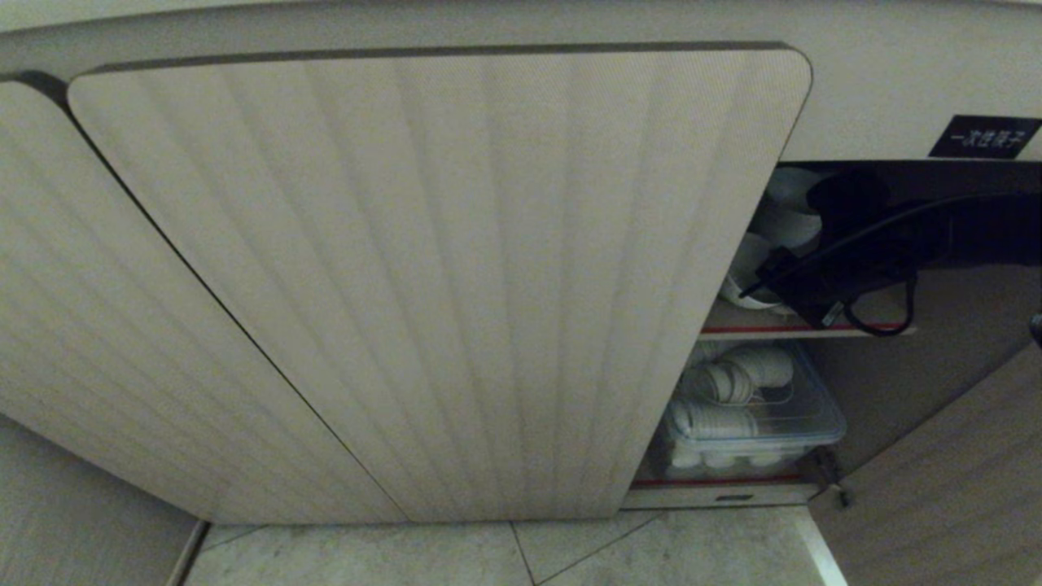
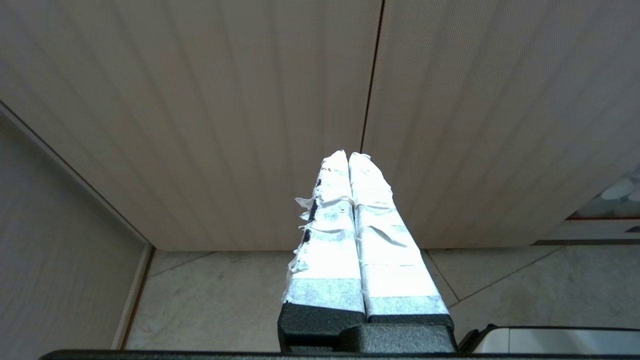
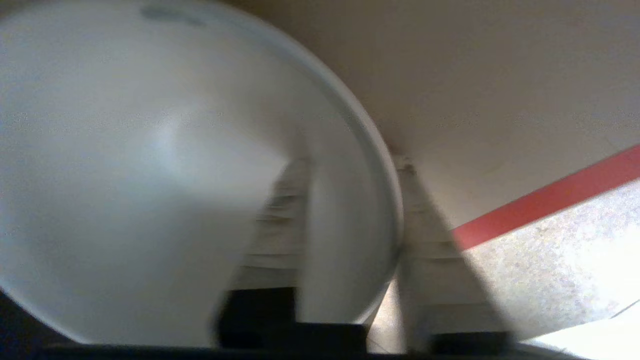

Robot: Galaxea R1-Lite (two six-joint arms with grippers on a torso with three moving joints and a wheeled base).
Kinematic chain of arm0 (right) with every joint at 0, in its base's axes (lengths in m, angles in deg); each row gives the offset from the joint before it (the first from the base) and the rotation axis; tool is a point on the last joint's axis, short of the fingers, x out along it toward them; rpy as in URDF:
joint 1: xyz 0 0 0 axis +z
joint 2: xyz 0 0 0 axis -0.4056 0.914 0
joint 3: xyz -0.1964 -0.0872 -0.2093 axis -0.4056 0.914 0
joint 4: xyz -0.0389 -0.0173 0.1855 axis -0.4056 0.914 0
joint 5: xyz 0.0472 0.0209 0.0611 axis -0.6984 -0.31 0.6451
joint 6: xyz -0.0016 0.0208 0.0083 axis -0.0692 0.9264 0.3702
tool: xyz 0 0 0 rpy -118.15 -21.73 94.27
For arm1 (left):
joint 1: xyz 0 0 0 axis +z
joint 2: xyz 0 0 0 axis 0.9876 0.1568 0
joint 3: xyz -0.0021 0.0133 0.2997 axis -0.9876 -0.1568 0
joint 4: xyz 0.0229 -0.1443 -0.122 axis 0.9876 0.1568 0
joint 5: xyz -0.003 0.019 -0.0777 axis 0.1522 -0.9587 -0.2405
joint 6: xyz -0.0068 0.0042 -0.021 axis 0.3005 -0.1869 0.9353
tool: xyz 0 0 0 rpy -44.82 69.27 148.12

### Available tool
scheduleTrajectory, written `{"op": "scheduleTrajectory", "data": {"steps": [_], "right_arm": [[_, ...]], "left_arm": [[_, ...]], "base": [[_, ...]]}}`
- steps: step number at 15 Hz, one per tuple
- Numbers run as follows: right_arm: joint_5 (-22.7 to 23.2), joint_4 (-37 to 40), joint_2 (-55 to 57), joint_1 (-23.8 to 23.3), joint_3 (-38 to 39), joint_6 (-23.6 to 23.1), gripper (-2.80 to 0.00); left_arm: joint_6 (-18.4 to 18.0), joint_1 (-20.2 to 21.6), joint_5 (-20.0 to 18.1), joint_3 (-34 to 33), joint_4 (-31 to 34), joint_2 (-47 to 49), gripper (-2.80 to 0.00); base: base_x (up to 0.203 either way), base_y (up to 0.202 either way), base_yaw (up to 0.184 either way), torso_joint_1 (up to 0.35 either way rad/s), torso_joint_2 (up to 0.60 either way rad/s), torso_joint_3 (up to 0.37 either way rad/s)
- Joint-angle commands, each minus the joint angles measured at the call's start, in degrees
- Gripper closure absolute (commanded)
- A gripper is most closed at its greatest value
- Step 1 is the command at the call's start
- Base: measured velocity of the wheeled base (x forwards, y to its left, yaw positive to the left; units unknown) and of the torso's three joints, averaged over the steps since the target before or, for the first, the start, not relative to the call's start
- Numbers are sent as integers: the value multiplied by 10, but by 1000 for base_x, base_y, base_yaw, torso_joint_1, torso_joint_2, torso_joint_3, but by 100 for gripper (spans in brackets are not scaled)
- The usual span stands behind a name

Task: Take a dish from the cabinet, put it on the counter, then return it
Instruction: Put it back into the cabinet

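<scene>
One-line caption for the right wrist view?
Right gripper straddling the white dish rim above the red-edged cabinet shelf.

The head view looks down and forward, close to the cabinet (image 1: 440, 277) doors, its open side where the right tool (image 1: 773, 285) reaches in. The left wrist view looks past the left tool (image 2: 348, 155) at the same fluted doors and the floor (image 2: 215, 295) below it. The right wrist view sits very near the dish (image 3: 150, 175) at its tool (image 3: 350, 165), with the red-edged shelf (image 3: 545, 200) just beyond, also seen from the head.
</scene>
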Motion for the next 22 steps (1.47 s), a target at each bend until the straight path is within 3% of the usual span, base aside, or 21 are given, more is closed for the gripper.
{"op": "scheduleTrajectory", "data": {"steps": [1, 10, 15, 22], "right_arm": [[1, -2, 1, 0, -1, 3, -280], [-1, -28, 0, 0, -1, 4, -280], [-27, -29, -1, 0, 2, -1, -280], [-36, -84, -10, 0, 23, -76, -280]], "left_arm": [[0, 0, 0, 0, 0, 0, 0], [0, 0, 0, 0, 0, 0, 0], [0, 0, 0, 0, 0, 0, 0], [0, 0, 0, 0, 0, 0, 0]], "base": [[0, 0, 0, 0, 0, 0], [0, 0, 0, 0, 0, 0], [0, 0, 0, 0, 0, 0], [0, 0, 0, 0, 0, 0]]}}
